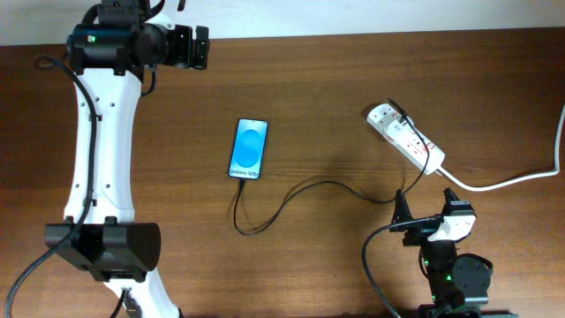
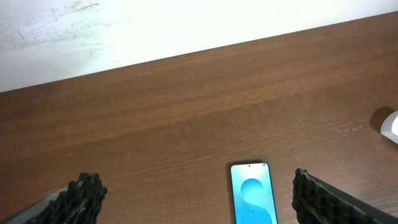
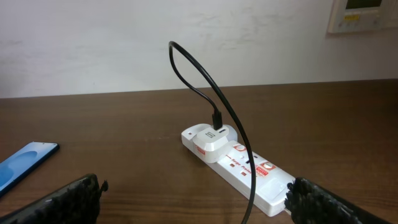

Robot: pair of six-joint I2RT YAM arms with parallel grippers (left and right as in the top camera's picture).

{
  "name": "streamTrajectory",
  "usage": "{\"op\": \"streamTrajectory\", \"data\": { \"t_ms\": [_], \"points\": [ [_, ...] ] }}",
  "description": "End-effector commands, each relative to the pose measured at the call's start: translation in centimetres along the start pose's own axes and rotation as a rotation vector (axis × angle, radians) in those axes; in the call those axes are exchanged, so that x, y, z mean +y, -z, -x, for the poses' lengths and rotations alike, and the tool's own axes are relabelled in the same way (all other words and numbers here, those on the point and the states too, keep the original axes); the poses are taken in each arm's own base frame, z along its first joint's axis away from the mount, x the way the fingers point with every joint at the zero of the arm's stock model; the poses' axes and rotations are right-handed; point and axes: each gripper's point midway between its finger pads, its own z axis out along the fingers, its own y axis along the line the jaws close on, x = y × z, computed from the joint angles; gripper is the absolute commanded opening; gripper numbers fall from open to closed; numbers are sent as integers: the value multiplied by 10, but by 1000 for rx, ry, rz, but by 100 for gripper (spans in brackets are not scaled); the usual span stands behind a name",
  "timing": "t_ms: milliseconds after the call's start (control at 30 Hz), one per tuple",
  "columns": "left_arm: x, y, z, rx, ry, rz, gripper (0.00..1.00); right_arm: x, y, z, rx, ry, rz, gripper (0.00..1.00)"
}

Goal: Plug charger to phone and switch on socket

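Observation:
The phone (image 1: 248, 148) lies flat mid-table with its blue screen lit; it also shows in the left wrist view (image 2: 254, 199) and the right wrist view (image 3: 25, 162). The black charger cable (image 1: 300, 193) runs from the phone's near end in a loop to a white adapter (image 3: 211, 139) on the socket (image 1: 408, 140), a white power strip with red switches (image 3: 261, 171). My left gripper (image 2: 196, 202) is open and empty at the table's far left, above and behind the phone. My right gripper (image 3: 196, 199) is open and empty near the front edge, in front of the socket.
The socket's thick white cord (image 1: 508, 183) runs off the right edge. A pale wall (image 2: 124, 31) stands behind the table. A white wall panel (image 3: 364, 15) shows at the upper right.

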Motion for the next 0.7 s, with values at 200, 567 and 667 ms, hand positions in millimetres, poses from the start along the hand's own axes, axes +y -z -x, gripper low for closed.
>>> {"op": "streamTrajectory", "data": {
  "t_ms": [200,567,667],
  "points": [
    [0,0,1,-2,-7,3,100,4,0,-2,2,-6,20,98],
    [2,4,-11,44,-18,23,99,4,0,-2,2,-6,20,98],
    [8,30,-4,1,-23,75,99,4,0,-2,2,-6,20,98]
  ]
}}
